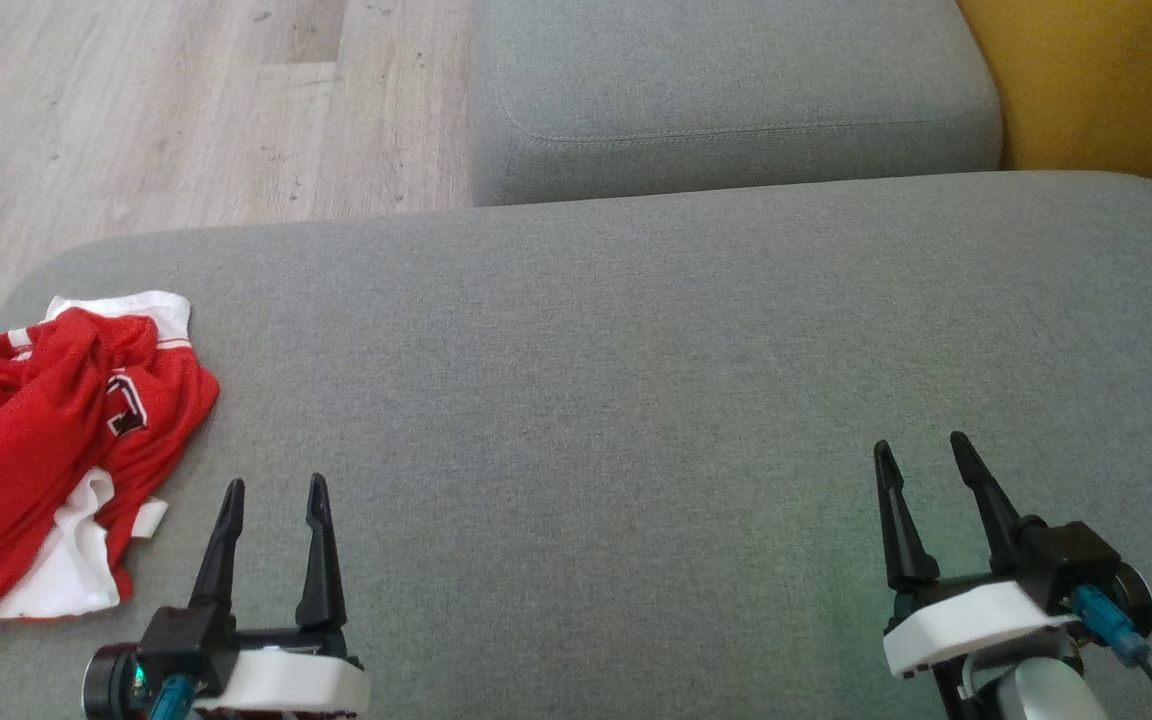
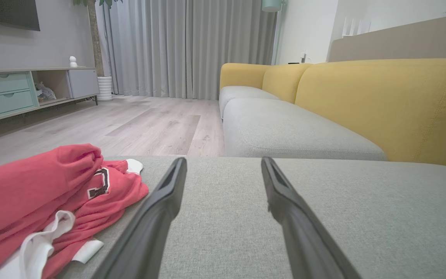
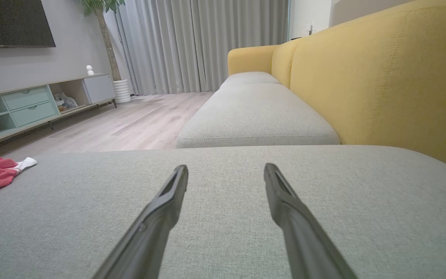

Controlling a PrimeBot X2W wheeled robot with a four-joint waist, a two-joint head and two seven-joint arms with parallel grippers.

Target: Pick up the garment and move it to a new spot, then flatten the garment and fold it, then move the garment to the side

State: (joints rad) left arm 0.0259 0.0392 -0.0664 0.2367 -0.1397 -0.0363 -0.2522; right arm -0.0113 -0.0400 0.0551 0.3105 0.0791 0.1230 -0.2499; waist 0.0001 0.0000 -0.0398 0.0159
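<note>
Now the red and white garment (image 1: 56, 450) lies crumpled at the near left edge of the grey cushion (image 1: 586, 380). Just right of it, the left gripper (image 1: 275, 483) has its fingers spread wide and holds nothing. The right gripper (image 1: 920, 442), well apart on the right, is equally wide and empty.

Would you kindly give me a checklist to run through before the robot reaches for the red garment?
1. Left end effector open and empty: ok.
2. Right end effector open and empty: ok.
3. Garment close beside the left one, untouched: ok.
4. Garment flat: not ok, it lies crumpled.
5. Bare seat cushion to lay it on: ok.
6. Garment's outer edge on the cushion: cannot tell, cut off in the head view.
</note>
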